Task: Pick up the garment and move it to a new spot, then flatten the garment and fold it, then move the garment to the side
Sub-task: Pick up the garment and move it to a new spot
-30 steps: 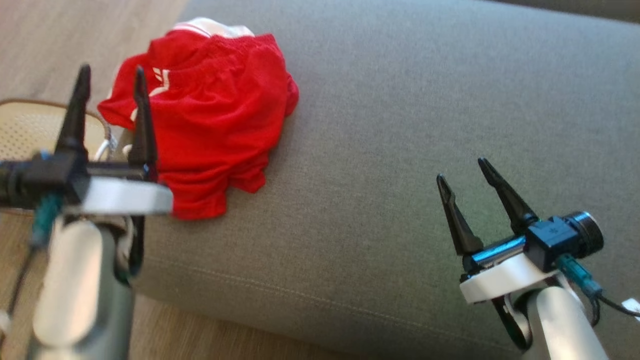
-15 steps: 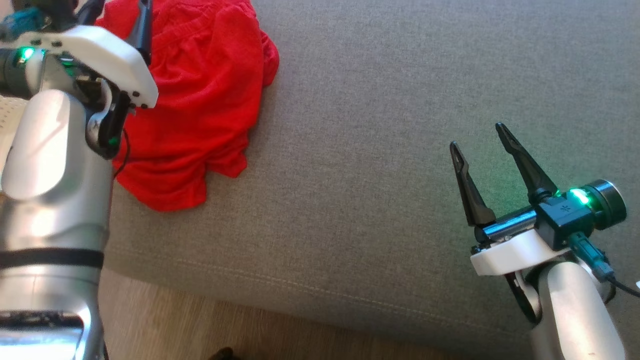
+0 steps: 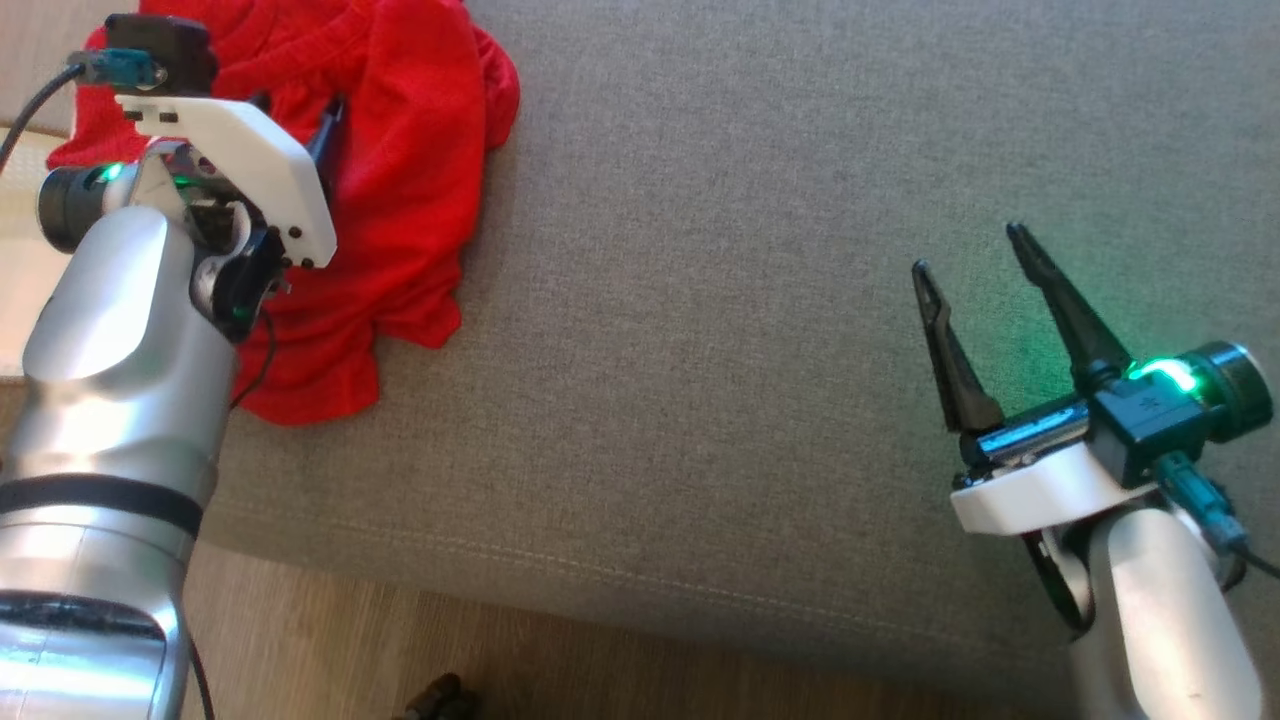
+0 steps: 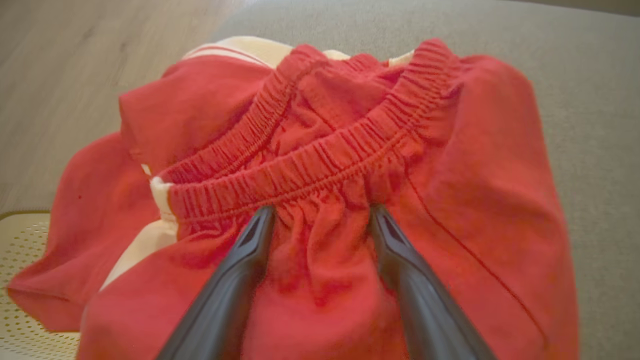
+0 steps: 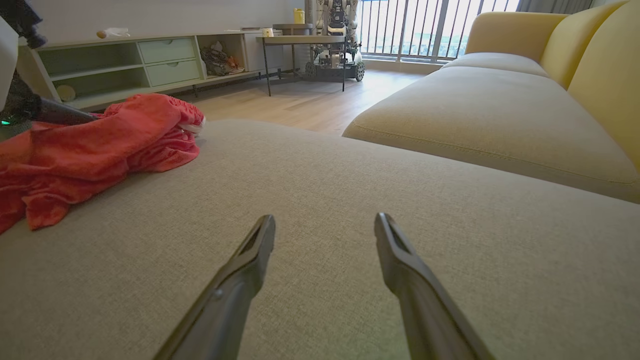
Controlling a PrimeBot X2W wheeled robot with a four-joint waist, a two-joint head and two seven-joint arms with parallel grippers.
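The garment point(image 3: 400, 200) is a pair of red shorts with an elastic waistband and white trim, crumpled at the left end of a grey sofa cushion point(image 3: 750, 300). My left gripper point(image 4: 321, 215) is open, its fingertips pressed into the red cloth point(image 4: 450, 150) just below the waistband, with a ridge of fabric between them. In the head view its white wrist mount point(image 3: 230, 160) covers most of the fingers. My right gripper point(image 3: 968, 250) stands open over bare cushion far to the right, nothing between its fingers point(image 5: 325, 219). From there the shorts point(image 5: 100, 135) lie at the left.
A cream perforated surface point(image 4: 20, 240) lies under the garment's left edge, off the cushion. Wooden floor point(image 3: 400, 650) runs along the cushion's front edge. Beyond are a yellow sofa point(image 5: 500, 100), a low shelf unit point(image 5: 125, 60) and a table with another robot point(image 5: 335, 50).
The head camera has tilted down. My left arm reached forward and lowered its open fingers onto the garment, which keeps about the same shape. The right gripper stayed open in about the same place.
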